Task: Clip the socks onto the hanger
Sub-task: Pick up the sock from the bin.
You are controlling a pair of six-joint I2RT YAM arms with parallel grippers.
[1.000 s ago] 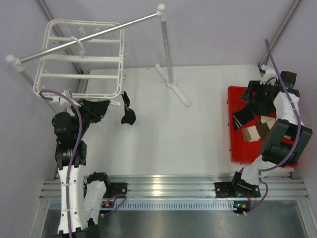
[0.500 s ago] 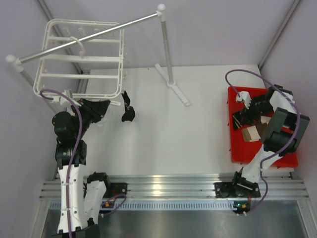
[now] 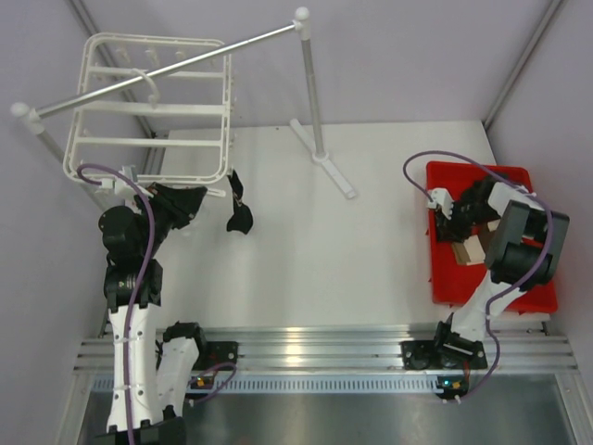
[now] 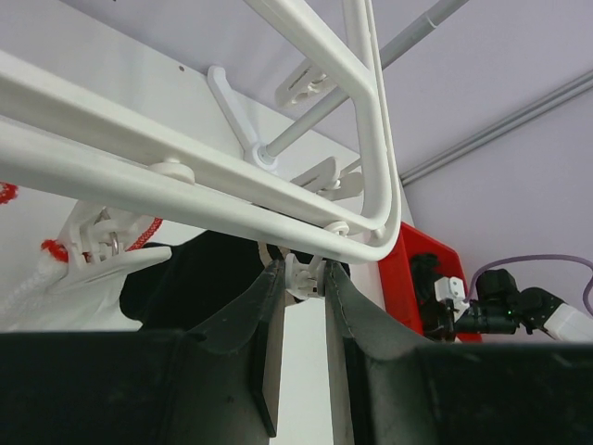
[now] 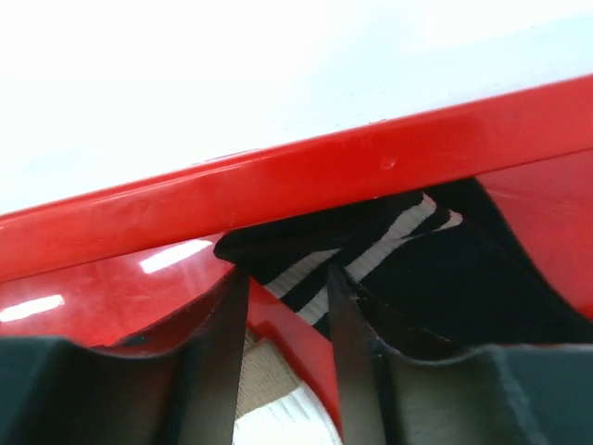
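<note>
Left jaws on a hanger (image 3: pixel 148 109) clip (image 4: pixel 299 276), right jaws down in the red tray (image 5: pixel 306 181)
Left jaws clamp the white clip at the hanger's near right corner, beside a hung sock (image 3: pixel 239 215); right jaws stand apart astride a striped sock (image 5: pixel 371 246) just inside the tray's rim, at the bench's (image 3: pixel 352 250) right edge

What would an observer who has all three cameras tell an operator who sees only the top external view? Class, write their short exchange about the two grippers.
Operator: Left side first: is it gripping anything?
Observer: Yes. The left wrist view shows the left gripper pinching a small white clip under the hanger's corner.
Operator: And on the right?
Observer: The right wrist view shows the right gripper with its jaws apart and the edge of a striped sock between the fingertips, right against the red bin's wall.
</note>
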